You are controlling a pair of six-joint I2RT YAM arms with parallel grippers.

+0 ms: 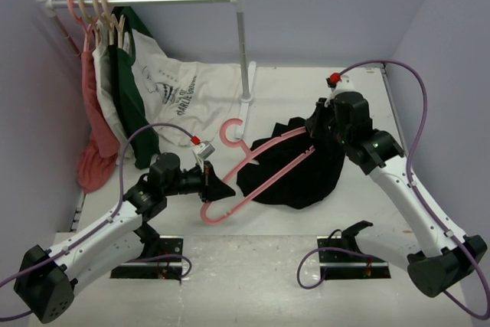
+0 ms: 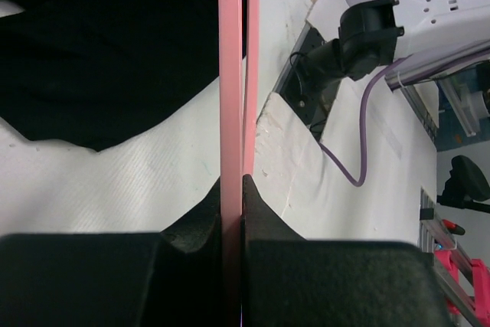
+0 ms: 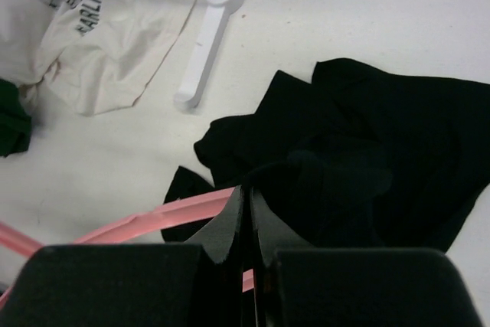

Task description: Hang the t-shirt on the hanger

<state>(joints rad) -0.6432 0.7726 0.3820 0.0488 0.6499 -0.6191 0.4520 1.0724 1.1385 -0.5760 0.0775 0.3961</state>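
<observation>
The black t-shirt [image 1: 302, 170] lies bunched on the table right of centre. Its upper edge is lifted toward my right gripper [image 1: 315, 130], which is shut on a fold of the cloth [image 3: 360, 151]; the fingertips [image 3: 230, 216] pinch together there. The pink hanger [image 1: 260, 160] lies slantwise across the shirt's left side, hook toward the rack. My left gripper [image 1: 224, 189] is shut on the hanger's lower left end. In the left wrist view the pink bar [image 2: 231, 74] runs straight up from between the closed jaws, with the t-shirt [image 2: 99, 44] to its left.
A clothes rack [image 1: 243, 44] stands at the back, its foot [image 1: 246, 105] just behind the hanger's hook. Pink, white and dark green garments hang at its left end [image 1: 107, 74]. A white lettered shirt [image 1: 180, 89] drapes onto the table. The right arm's base [image 2: 367, 28] is nearby.
</observation>
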